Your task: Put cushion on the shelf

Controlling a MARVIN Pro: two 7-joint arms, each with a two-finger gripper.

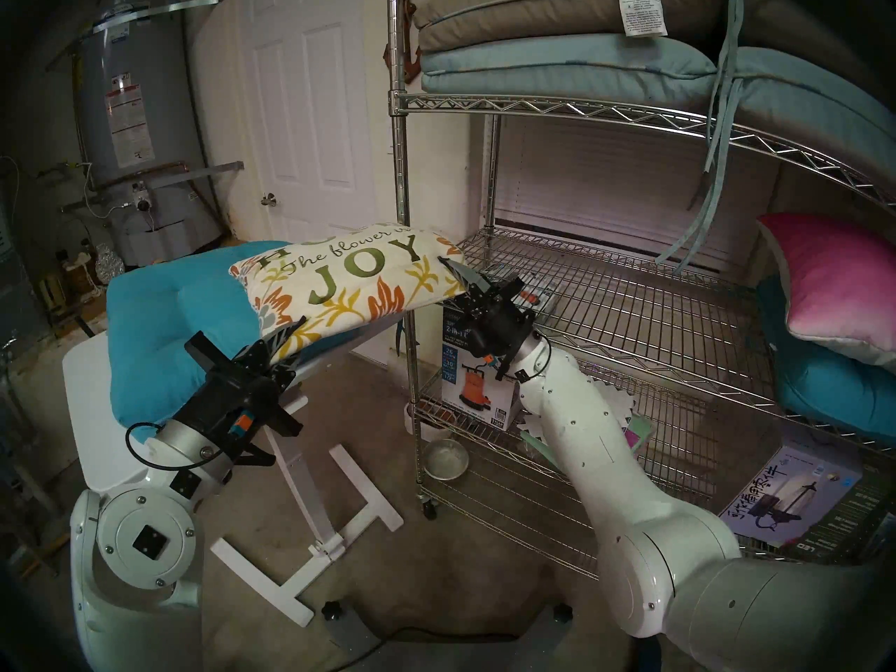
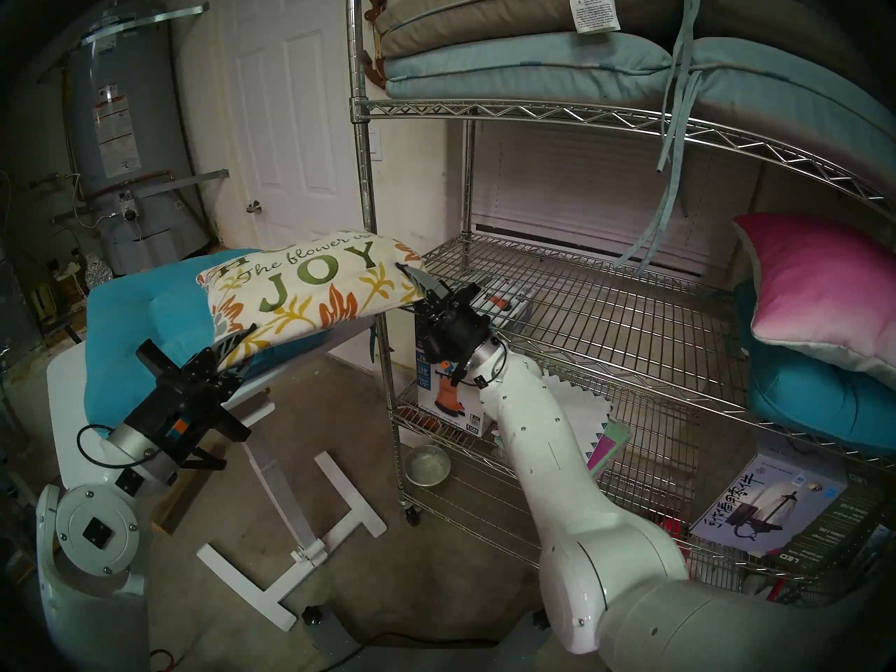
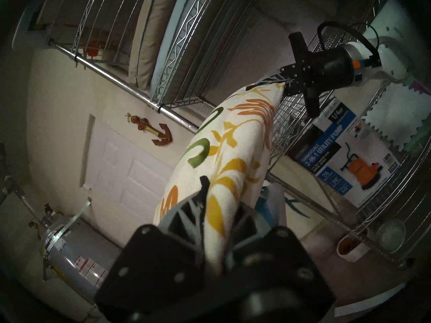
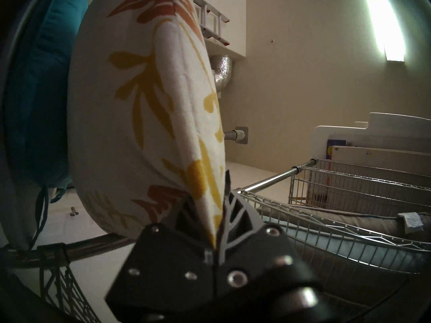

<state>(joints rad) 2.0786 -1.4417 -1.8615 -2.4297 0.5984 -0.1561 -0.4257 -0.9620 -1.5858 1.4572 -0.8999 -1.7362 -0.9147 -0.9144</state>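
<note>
The cream cushion (image 1: 339, 278), printed with green "JOY" lettering and orange-yellow leaves, is held tilted above a teal seat pad; the chrome wire shelf (image 1: 630, 297) stands just beside it.

Dim indoor light; fisheye dark rims; wrist views blurred.

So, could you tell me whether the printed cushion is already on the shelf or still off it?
Still off it: the cushion hangs between the left gripper and right gripper, beside the shelf.

Both hands pinch the cushion (image 1: 339, 278) (corners).
</note>
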